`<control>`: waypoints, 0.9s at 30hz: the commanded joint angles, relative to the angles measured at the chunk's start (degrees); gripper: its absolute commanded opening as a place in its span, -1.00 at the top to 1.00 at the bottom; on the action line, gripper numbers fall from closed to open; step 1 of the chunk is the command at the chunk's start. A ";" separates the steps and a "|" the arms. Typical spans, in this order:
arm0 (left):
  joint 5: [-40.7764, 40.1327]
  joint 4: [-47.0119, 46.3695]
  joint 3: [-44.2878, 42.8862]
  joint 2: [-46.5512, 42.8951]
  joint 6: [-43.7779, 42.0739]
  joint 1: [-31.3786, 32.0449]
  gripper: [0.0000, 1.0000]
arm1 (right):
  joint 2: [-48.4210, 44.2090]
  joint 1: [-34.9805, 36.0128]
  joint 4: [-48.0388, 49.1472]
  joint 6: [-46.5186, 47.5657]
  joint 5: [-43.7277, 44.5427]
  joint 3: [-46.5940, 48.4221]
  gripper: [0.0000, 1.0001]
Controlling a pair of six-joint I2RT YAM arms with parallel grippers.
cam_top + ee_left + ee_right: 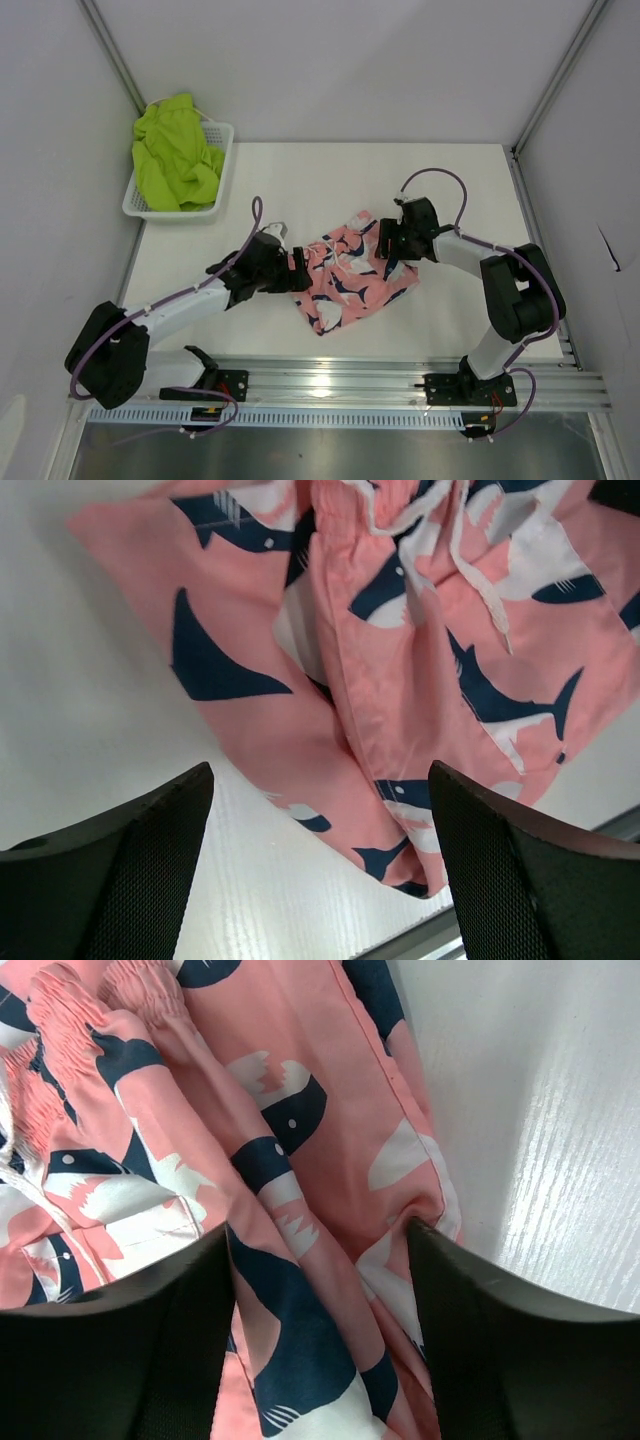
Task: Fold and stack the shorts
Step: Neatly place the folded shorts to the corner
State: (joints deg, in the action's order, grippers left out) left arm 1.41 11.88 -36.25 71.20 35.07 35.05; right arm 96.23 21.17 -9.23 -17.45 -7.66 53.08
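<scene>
**Spreading of the pink shorts, as seen from three views**

A white tabletop [470,200] was seen from above, enclosed by pale walls, with an aluminium rail [340,385] along its near edge.

The left arm [170,315] and the right arm [500,290] were stretched inward from their bases towards the middle of the table.

Between them, the pink fabric shorts with navy-and-white shark print [350,285] were spread on the table, creased and partly folded over themselves.

At the far left corner, the plain lime green shorts [175,150] were heaped in a white plastic mesh basket [218,200] and spilled over its far rim, well apart from the pink pair.

The left gripper [298,272] was placed at the left edge of the pink shorts. In its wrist view its fingers [150,880] were held wide apart, with nothing gripped and table and cloth seen below the gap.

The right gripper [385,240] was set on the far right part of the same pair. Its fingers [500,1360] were parted, with a ridge of pink cloth lying between them; no firm pinch could be made out.

A white drawstring [490,600] was seen lying loose across the gathered waistband.
</scene>
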 commanded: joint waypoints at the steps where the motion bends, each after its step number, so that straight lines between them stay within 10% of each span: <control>1: -1.15 -5.63 1.44 -0.72 3.78 1.69 -0.79 | -0.69 0.36 0.18 0.58 1.77 1.85 -0.26; 27: -5.71 -9.95 -4.26 16.33 1.33 3.27 -0.54 | -10.61 15.37 -4.12 -12.16 9.40 -8.87 0.03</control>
State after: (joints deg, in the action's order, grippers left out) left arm -2.52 0.14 -37.71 85.30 39.57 37.98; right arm 89.21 32.71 -11.99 -25.56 -1.15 45.67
